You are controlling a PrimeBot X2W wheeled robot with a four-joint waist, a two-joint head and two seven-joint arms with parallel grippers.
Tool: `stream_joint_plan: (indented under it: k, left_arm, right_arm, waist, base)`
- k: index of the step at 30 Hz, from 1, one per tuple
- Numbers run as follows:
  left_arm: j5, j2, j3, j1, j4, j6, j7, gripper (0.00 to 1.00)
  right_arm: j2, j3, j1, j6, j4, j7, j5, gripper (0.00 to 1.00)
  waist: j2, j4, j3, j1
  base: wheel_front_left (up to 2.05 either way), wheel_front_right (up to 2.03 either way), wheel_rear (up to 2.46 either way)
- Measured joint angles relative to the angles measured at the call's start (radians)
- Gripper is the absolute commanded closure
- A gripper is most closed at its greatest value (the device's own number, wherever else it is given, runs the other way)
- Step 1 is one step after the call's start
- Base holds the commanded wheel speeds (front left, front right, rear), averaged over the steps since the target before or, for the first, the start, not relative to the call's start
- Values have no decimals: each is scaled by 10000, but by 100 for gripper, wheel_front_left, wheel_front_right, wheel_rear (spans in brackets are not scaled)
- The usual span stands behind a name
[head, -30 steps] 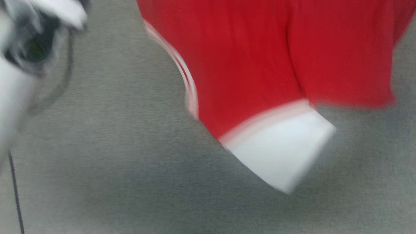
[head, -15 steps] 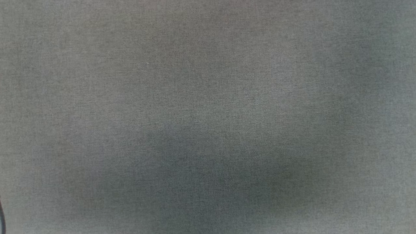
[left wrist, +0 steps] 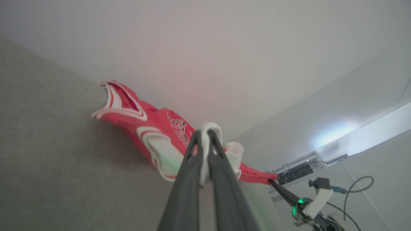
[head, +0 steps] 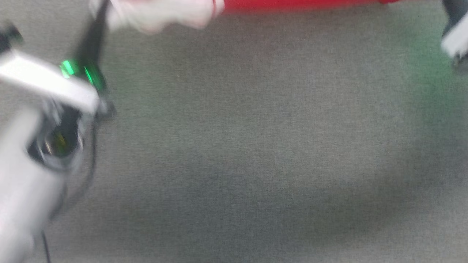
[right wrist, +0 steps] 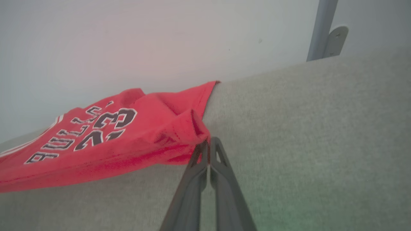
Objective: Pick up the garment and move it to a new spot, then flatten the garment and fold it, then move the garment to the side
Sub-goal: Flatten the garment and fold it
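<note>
Over the grey surface [right wrist: 305, 128] I hold the garment [right wrist: 106, 141] strung between both arms. My right gripper [right wrist: 208, 145] is pinched tight on a bunched corner of the red hem, and my left gripper [left wrist: 204, 136] is clamped on a fold of the white sleeve [left wrist: 233, 150]. The cloth sags between the two pinches, close above the grey surface, and I cannot tell whether its lowest part brushes it. The dark lettering [right wrist: 96, 134] shows on the side turned toward my right wrist. I judge this to be the swing that spreads the garment flat, with the laying-down already under way. To do it well I should hold both pinches shut and keep my arms level with each other above the grey surface. They should be spread just enough to take out the sag without tugging. My left hold looks the weaker one, only a thin loop of sleeve, so a jerk could pull it free. As I lower, I would let the hanging edge meet the grey surface first, then draw back across it so the body settles without folding under itself.
</note>
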Motion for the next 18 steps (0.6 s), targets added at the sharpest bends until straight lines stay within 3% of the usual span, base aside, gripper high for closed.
stream_joint_plan:
  k: [8,13,18]
  left_arm:
    - [314,825,-309,3971,-2617,0,-205,100]
    - [775,1241,-245,5817,-3789,0,-276,100]
    - [928,1411,82,7142,-4738,0,-305,100]
  right_arm:
    - [-1210,-648,4275,-8,-3331,838,1519,100]
    - [-1486,-1651,6988,-8,-5392,1371,1835,100]
    - [-1356,-2853,8935,-8,-6836,1977,1916,100]
  waist:
    - [0,287,-742,0]
    - [1,391,-1192,0]
    - [0,453,-1428,0]
  base:
    - [0,0,0]
    - [0,0,0]
    - [0,0,0]
